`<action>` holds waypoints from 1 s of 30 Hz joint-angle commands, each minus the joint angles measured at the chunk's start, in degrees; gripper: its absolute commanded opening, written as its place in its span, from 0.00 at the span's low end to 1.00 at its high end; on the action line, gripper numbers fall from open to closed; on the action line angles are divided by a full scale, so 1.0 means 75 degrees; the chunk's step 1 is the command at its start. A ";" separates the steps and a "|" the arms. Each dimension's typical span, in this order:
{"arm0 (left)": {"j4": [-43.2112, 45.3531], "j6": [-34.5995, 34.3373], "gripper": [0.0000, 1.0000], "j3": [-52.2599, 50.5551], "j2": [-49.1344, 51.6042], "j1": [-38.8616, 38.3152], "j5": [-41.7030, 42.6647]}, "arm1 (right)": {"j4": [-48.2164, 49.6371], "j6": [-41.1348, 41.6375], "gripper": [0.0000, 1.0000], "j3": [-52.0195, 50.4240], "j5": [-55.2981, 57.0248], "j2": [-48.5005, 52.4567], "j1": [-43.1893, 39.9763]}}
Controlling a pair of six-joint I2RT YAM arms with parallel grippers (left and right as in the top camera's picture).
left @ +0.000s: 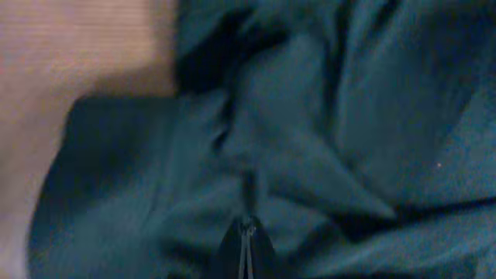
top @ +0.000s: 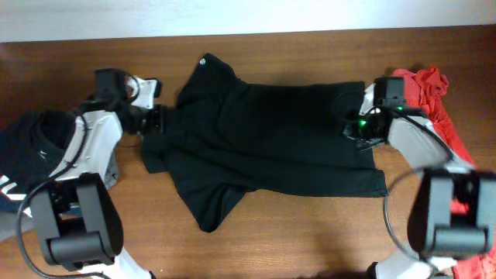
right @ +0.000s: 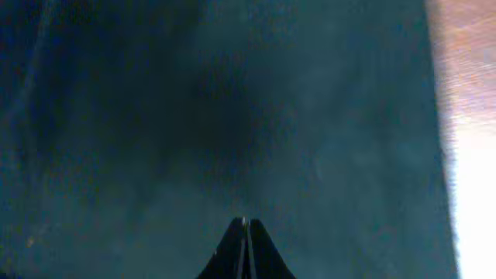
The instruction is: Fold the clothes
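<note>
- A shirt is laid out across the middle of the table, reaching from left of centre to right of centre.
- Its neck end is turned to the far left, and one sleeve is spread toward the near left.
- The left gripper is placed at the shirt's left edge, over crumpled cloth.
- The right gripper is placed over the shirt, just inside its right edge.
- A second garment is heaped at the far right, beside the right arm and trailing toward the near edge.
- A third garment is bunched at the table's left edge, left of the left arm.
</note>
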 commanded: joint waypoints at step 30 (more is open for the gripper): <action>0.0982 -0.0166 0.81 0.0207 0.0256 -0.1250 0.0554 | 0.0726 0.0536 0.04 0.4130 -0.0778 0.3500 -0.0606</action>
